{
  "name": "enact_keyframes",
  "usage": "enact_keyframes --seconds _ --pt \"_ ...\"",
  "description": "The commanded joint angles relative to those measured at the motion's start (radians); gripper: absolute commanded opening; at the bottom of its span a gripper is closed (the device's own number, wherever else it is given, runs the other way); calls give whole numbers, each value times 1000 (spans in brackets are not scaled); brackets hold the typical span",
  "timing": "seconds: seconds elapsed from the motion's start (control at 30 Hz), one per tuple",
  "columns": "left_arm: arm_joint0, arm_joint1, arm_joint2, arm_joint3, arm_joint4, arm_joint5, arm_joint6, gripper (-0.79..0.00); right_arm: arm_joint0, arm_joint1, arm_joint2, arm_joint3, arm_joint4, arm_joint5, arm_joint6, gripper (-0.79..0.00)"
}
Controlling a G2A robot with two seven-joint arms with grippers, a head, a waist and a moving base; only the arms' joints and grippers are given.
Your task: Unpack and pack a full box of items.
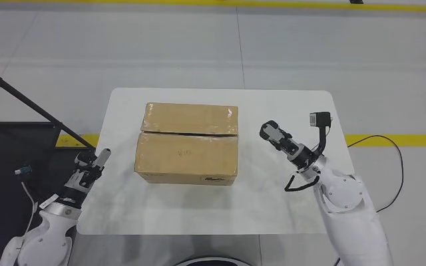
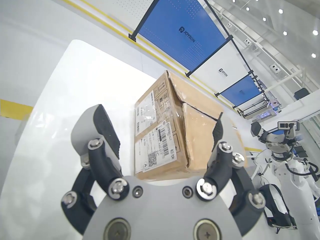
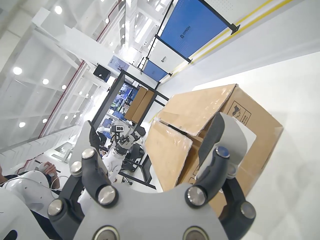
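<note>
A brown cardboard box stands in the middle of the white table, its two top flaps folded down with a narrow seam between them. Labels cover the box end that faces my left gripper. My left gripper hovers at the table's left edge, open, with nothing between its fingers. To the right of the box my right gripper is held off the table, open and empty, pointing toward the box. Neither gripper touches the box.
White table surface lies bare in front of the box and on both sides. A black stand slants in at the far left, beyond the table. Yellow floor lines run behind the right arm.
</note>
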Motion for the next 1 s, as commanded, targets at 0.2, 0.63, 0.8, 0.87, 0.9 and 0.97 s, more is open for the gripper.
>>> enact_keyframes --seconds 0.2,0.63,0.8,0.87,0.9,0.97 --pt "-49 -3 17 -1 -274 50 -88 0 7 -2 -55 26 61 -21 64 0" --pt "-82 -3 2 33 -464 96 -172 0 84 -14 -140 149 147 -23 119 0" --pt "-82 -3 2 33 -464 96 -172 0 101 -17 -154 174 178 -26 131 0" --pt "-82 -3 2 33 -464 96 -172 0 107 -18 -159 185 206 -33 138 0" --pt "-82 -3 2 33 -464 96 -172 0 110 -19 -159 189 220 -40 141 0" --pt "-82 -3 2 33 -464 96 -172 0 113 -19 -156 197 249 -52 144 0"
